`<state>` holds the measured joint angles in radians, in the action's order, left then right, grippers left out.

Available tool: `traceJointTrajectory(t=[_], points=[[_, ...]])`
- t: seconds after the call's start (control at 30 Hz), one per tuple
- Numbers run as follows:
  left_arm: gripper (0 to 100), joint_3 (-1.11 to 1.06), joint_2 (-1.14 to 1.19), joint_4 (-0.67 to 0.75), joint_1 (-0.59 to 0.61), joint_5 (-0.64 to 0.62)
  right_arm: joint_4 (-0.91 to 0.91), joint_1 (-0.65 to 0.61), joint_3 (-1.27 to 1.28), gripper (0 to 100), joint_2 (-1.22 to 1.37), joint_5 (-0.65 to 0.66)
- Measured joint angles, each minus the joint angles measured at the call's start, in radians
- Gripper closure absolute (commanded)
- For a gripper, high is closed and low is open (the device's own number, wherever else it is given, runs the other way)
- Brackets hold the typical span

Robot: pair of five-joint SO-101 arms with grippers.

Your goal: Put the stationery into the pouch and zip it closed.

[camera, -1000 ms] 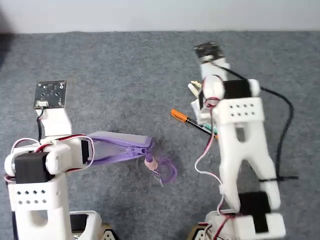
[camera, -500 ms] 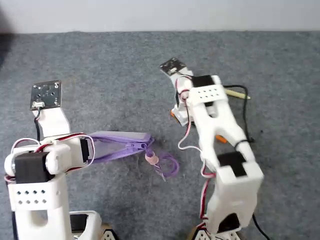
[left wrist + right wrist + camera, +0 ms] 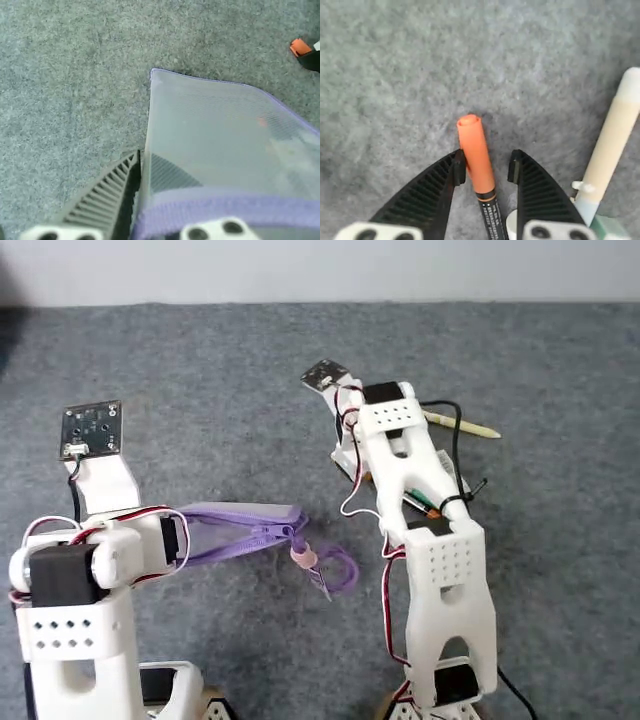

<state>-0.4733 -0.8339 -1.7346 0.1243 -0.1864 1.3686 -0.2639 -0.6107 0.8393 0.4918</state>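
My left gripper is shut on one end of the purple-edged clear pouch, which slopes down from the gripper with its zipper toward the centre. In the left wrist view, the left gripper pinches the pouch at its purple band. Lowered at the centre, my right gripper is open. Its jaws straddle the orange-capped pen on the carpet; one fingertip touches the pen and the other stands slightly off it. Part of the pen's barrel shows under the right arm.
A cream pencil lies behind the right arm. A cream stick-like item lies beside the right gripper. The zipper pull with a pink bead and a purple cord loop trail from the pouch's end. Grey carpet covers the table.
The right arm has swung left toward the pouch, and its gripper has come down around the pen's orange cap. The pencil has come into sight. The left arm and pouch stayed put.
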Motion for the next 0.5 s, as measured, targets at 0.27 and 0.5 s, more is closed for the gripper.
traceJointTrajectory(t=[0.27,0.5], points=[[99,0.000,0.000,0.000,0.000,0.000,0.112,-0.005,-0.101,99.1,0.035,0.009],[99,0.000,0.000,0.000,0.000,0.000,0.322,-0.009,-0.296,99.1,0.037,0.009]])
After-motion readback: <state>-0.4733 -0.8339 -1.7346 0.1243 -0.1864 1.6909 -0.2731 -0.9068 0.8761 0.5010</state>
